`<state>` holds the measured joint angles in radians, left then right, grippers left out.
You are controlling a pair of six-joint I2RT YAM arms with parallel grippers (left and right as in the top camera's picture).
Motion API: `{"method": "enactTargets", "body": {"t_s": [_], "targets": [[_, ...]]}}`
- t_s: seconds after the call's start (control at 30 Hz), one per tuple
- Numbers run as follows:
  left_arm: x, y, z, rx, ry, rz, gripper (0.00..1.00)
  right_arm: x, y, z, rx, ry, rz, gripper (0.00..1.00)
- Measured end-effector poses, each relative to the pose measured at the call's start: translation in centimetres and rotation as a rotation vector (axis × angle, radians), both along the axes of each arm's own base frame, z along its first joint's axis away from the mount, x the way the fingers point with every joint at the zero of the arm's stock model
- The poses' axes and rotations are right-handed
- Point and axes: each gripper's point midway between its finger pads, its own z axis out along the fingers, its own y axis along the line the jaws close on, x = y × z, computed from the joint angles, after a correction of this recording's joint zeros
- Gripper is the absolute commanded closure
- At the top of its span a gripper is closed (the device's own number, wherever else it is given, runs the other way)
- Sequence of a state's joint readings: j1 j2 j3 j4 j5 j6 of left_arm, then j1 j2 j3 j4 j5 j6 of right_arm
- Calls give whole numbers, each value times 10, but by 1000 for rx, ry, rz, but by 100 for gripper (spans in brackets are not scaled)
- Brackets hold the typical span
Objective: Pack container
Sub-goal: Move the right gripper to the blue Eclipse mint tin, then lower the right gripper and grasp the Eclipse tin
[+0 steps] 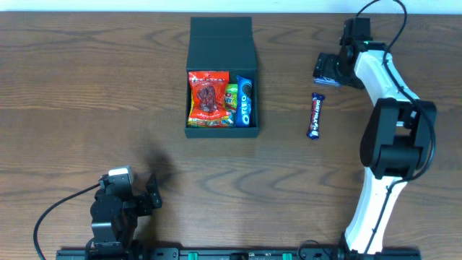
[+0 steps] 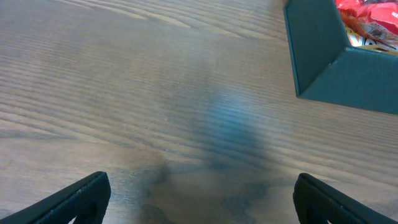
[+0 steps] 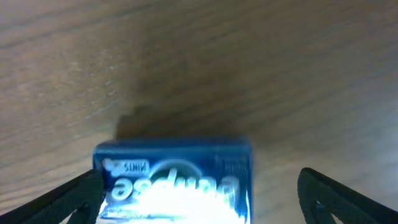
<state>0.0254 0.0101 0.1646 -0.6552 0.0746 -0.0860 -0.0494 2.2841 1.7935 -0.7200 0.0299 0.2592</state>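
Note:
The dark teal container (image 1: 221, 43) stands open at the table's back centre, its flap lid folded back. It holds a red snack packet (image 1: 208, 97), a green packet and a blue Oreo pack (image 1: 244, 100). Its corner shows in the left wrist view (image 2: 323, 56). My right gripper (image 1: 326, 70) is open at the back right, its fingers on either side of a blue mints box (image 3: 177, 182) on the table; one finger is at the box's edge. A dark blue candy bar (image 1: 315, 115) lies right of the container. My left gripper (image 2: 199, 199) is open and empty near the front left.
The table is brown wood. The right arm's white links (image 1: 382, 130) reach from the front edge to the back right. A black cable (image 1: 61, 206) curls beside the left arm base.

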Motion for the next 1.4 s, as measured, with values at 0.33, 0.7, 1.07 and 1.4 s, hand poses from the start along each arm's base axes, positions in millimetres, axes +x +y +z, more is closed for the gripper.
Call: {"method": "enactTargets", "body": {"t_s": [0.33, 0.7, 1.07, 1.4], "targets": [[0, 0, 0, 0, 0, 0, 5, 6, 9, -3, 37, -21, 50, 1], [0, 0, 0, 0, 0, 0, 5, 3, 19, -4, 90, -8, 71, 1], [0, 0, 0, 0, 0, 0, 5, 11, 28, -2, 72, -41, 146, 1], [0, 0, 0, 0, 0, 0, 5, 25, 42, 6, 99, -117, 285, 1]]}}
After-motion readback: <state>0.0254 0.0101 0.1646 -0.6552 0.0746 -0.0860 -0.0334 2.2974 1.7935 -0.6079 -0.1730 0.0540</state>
